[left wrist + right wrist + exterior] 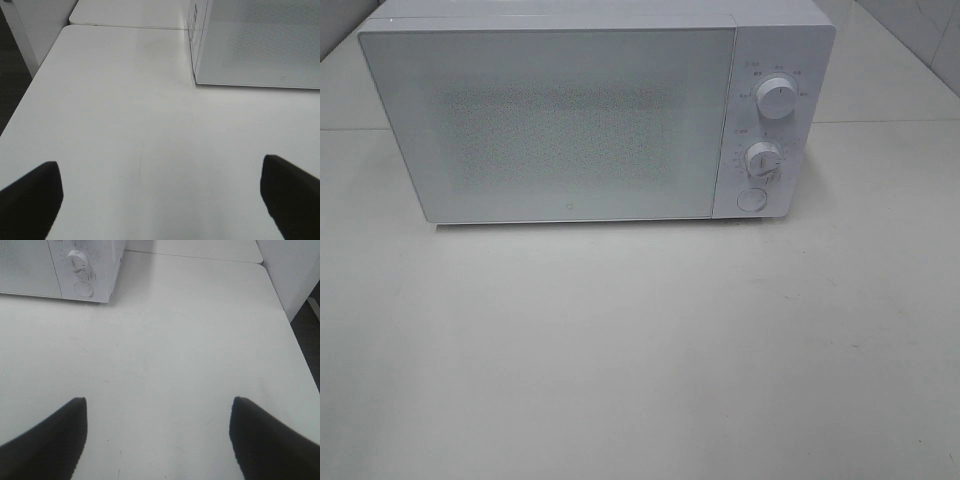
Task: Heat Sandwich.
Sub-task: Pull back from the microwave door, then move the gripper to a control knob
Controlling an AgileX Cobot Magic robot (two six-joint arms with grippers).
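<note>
A white microwave [580, 120] stands at the back of the white table with its door shut; it also shows in the left wrist view [255, 42] and the right wrist view [60, 267]. Its panel has two dials [776, 98] and a round button [751, 199]. The sandwich and its pink plate are out of view; the frosted door hides the inside. My left gripper [160, 205] is open and empty above bare table, left of the microwave. My right gripper [157, 440] is open and empty above bare table, right of the microwave. Neither arm shows in the exterior view.
The white table [640, 350] stretches in front of the microwave. A second table surface [130, 12] joins behind it. The table's side edges and dark floor [310, 325] show in the wrist views.
</note>
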